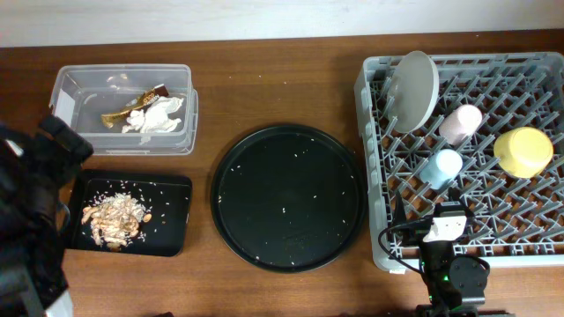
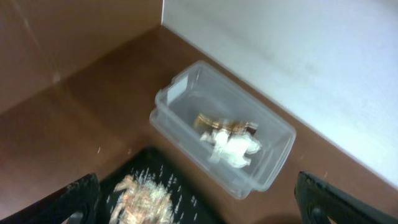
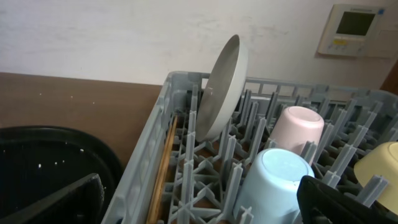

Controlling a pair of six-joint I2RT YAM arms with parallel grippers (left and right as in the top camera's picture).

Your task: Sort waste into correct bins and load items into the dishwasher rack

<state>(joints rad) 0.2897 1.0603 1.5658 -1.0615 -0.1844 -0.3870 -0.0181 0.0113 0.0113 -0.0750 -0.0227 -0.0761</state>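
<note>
Sorting looks finished: crumpled tissue (image 1: 159, 116) and snack wrapper (image 1: 123, 112) are seen in the clear tub (image 1: 79, 84), food scraps (image 1: 113, 216) in the shallow black tray (image 1: 172, 189), and plate (image 1: 414, 88), pink cup (image 1: 460, 123), blue cup (image 1: 445, 165), yellow bowl (image 1: 523, 150) and chopsticks (image 3: 163, 168) in the dishwasher rack (image 1: 374, 202). Left gripper (image 2: 205, 205) and right gripper (image 3: 205, 208) are held spread and empty, so only withdrawal is judged due. No writing on wrapper or wall panel (image 3: 354, 28) can be read.

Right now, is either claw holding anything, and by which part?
Nothing is held. The left claw and the right claw are both open and empty.
</note>
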